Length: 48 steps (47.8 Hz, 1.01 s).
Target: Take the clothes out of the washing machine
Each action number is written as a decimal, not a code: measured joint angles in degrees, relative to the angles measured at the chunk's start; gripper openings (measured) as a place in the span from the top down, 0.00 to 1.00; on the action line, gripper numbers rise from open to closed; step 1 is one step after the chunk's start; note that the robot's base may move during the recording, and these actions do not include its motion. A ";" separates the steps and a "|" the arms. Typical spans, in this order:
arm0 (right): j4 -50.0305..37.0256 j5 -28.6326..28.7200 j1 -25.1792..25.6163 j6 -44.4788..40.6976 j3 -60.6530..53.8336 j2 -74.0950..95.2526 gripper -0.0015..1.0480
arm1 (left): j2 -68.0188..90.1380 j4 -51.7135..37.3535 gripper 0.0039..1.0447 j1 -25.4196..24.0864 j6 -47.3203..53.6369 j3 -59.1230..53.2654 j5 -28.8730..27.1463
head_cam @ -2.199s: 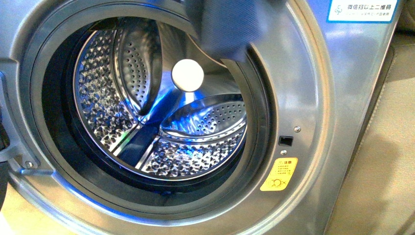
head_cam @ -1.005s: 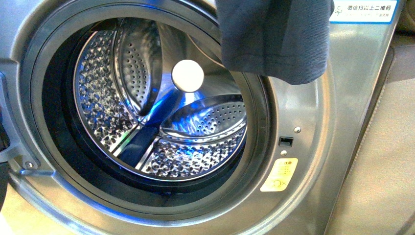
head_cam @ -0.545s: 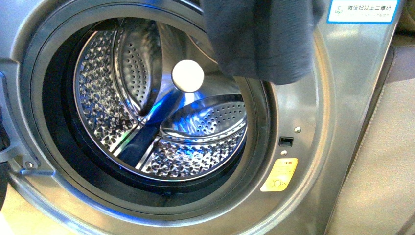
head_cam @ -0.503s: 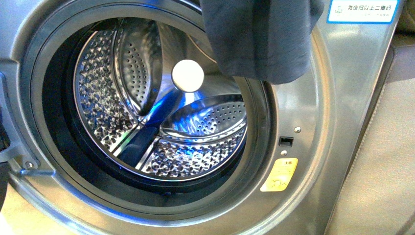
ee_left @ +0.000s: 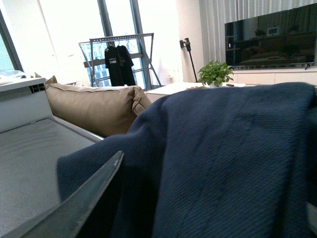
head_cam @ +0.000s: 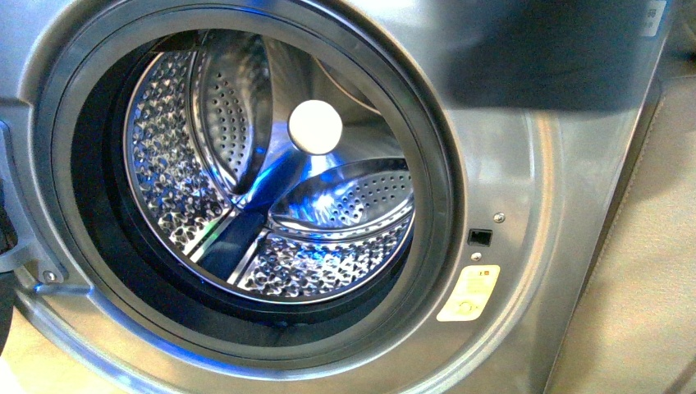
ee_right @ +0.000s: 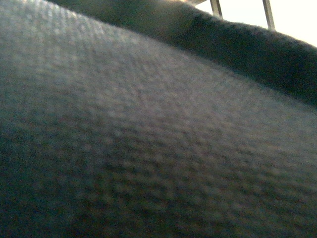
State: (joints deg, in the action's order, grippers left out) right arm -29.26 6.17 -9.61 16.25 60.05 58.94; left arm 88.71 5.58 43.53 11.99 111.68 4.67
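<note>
**Desk:** Where are the clothes?

**Operator:** I see navy cloth [ee_left: 223,163] on both wrist cameras. On my left wrist view it lies in a broad fold across the lower part of the picture, right against the left claw [ee_left: 101,191]. On the right wrist view the same dark weave [ee_right: 158,129] fills nearly the whole picture, close and out of focus.

**Desk:** Are the claws spread or pinching?

**Operator:** I can't tell. Only one grey finger [ee_left: 74,210] of the left claw shows, with cloth touching its inner side. The right claw doesn't show at all.

**Desk:** And the machine?

**Operator:** From the front view, the washing machine [head_cam: 525,205] has its round mouth open to me. In the steel drum [head_cam: 180,164] I see only bare perforated metal, the paddles and a white round hub [head_cam: 315,126]. A dark blurred patch [head_cam: 542,57] sits over the front panel, up and right of the mouth; I can't tell whether it's cloth or shadow. A yellow sticker [head_cam: 469,293] is low on the panel, right of the mouth.

**Desk:** Anything behind the cloth?

**Operator:** On the left wrist view, a tan sofa [ee_left: 94,106], a potted plant [ee_left: 215,73] and a drying rack [ee_left: 119,54] by the window.
</note>
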 joint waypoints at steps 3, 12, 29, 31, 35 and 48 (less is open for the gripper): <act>-0.42 1.60 2.82 0.96 -0.13 -1.09 0.84 | 0.00 0.00 0.25 0.00 0.00 0.00 0.00; -1.57 7.54 12.94 5.20 -0.48 -3.78 0.84 | 0.00 0.00 0.04 0.04 0.02 0.00 0.07; -4.74 23.50 39.60 17.07 -5.22 -5.81 0.84 | 0.00 0.00 0.06 0.04 0.00 0.00 0.02; -4.98 24.90 41.46 17.33 -6.38 -5.68 0.84 | 0.00 0.00 0.06 0.04 0.00 0.00 0.02; -7.06 27.54 47.01 17.00 -11.21 -4.11 0.84 | 0.00 0.00 0.06 0.04 0.00 0.02 0.02; -15.80 46.10 73.33 21.14 -23.26 -1.31 0.84 | 0.00 0.00 0.06 0.04 0.00 0.02 0.00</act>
State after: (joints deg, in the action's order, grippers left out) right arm -45.06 52.27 63.72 37.39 36.80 57.63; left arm 88.71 5.58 43.57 11.99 111.70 4.67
